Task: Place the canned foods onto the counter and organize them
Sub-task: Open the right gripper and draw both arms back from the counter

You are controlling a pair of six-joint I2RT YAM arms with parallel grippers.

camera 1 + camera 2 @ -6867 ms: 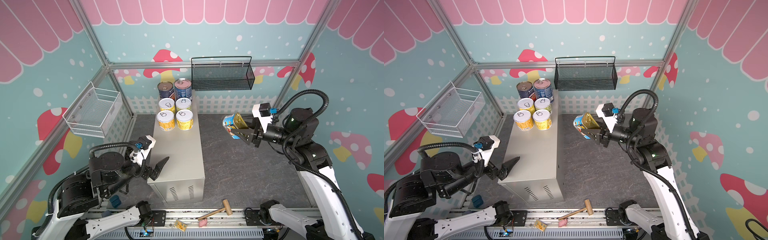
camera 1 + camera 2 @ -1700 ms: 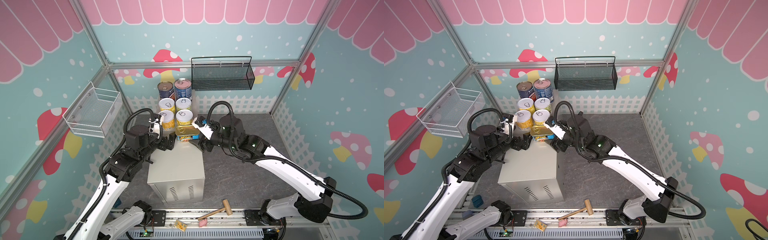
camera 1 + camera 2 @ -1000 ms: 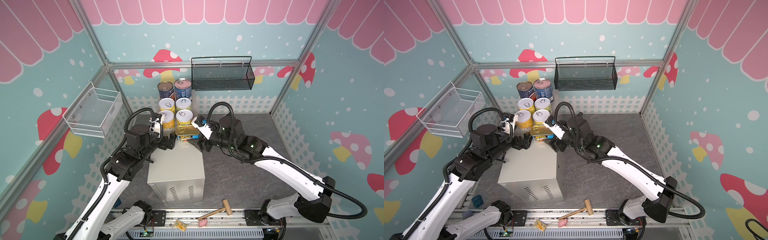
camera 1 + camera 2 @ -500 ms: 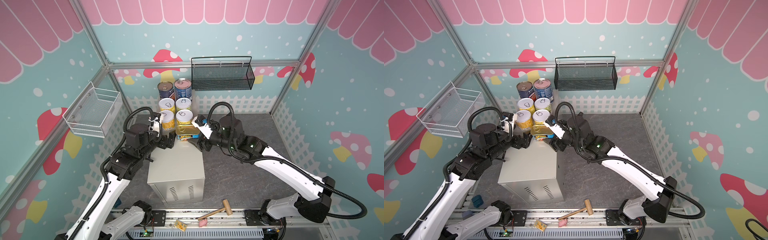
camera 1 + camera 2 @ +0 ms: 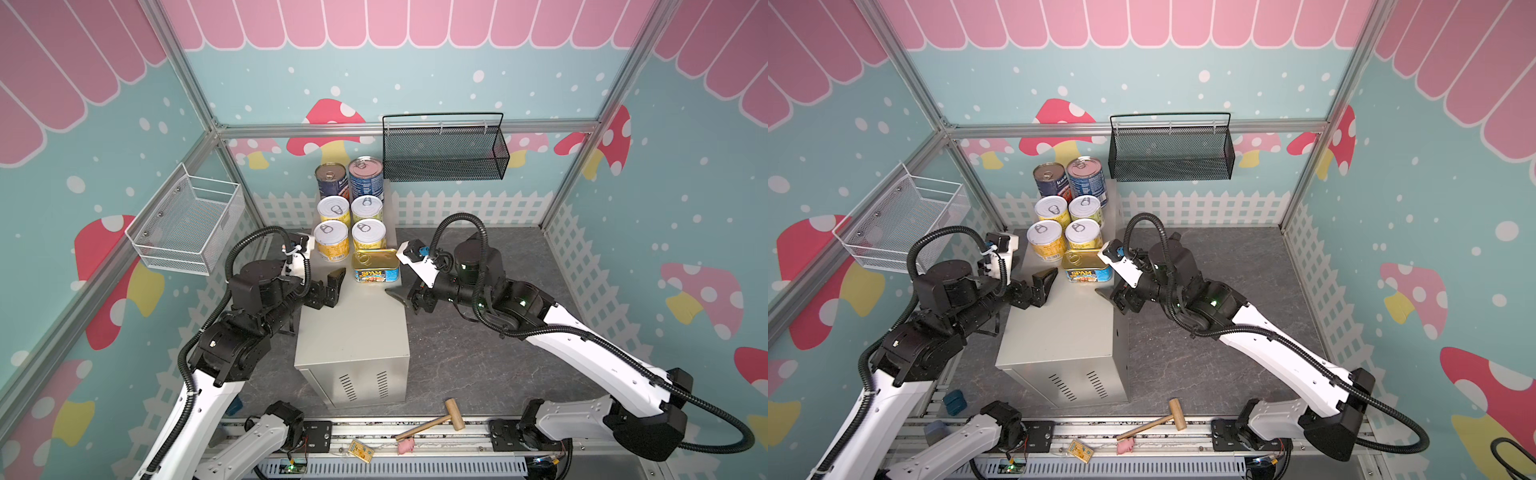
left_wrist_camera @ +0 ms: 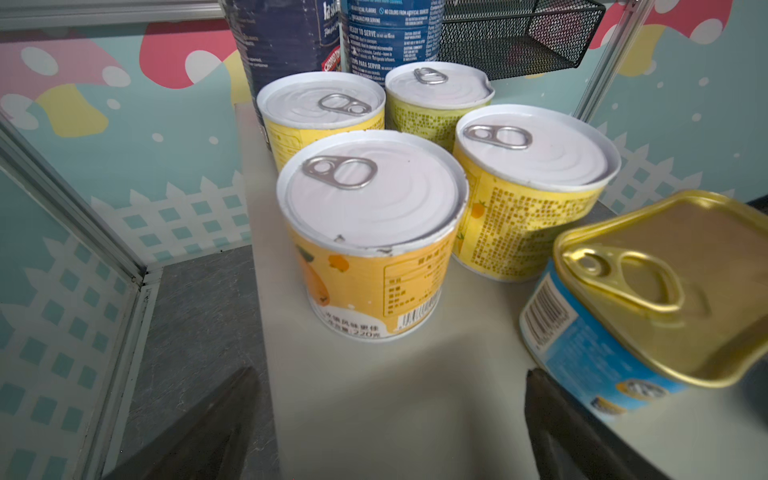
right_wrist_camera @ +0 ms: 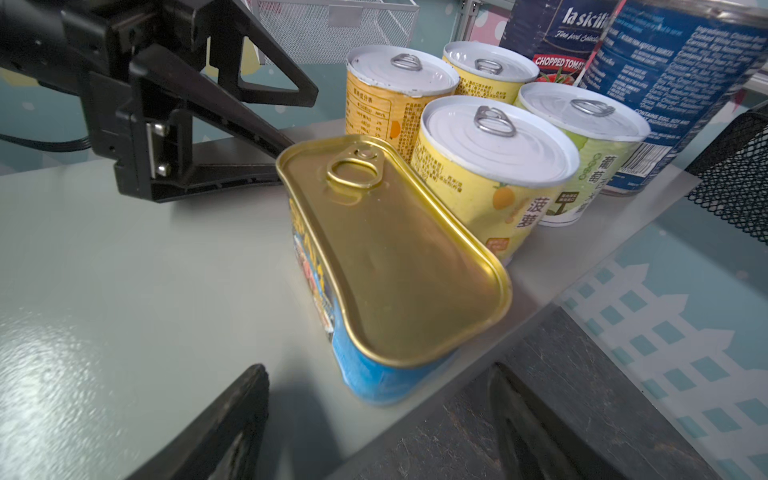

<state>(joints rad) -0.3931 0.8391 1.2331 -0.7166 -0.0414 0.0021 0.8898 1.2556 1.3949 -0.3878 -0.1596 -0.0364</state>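
SPAM tin [image 5: 376, 266], gold lid, blue label, on counter [image 5: 353, 332] just in front of yellow cans [image 5: 331, 245]; tall can [image 7: 557, 41] behind reads "CHOPPED TOMAT…". R gripper [image 7: 376, 374] spread either side of tin end, not pinching. L gripper [image 6: 390, 382] spread wide, empty.

Top views: high above, angled down toward rear wall [image 5: 415, 83], far; both show whole scene, SPAM tin [image 5: 376, 266] mid-frame. Wrist views: low, close, facing SPAM tin from opposite sides; both share it and yellow cans [image 6: 370, 232].
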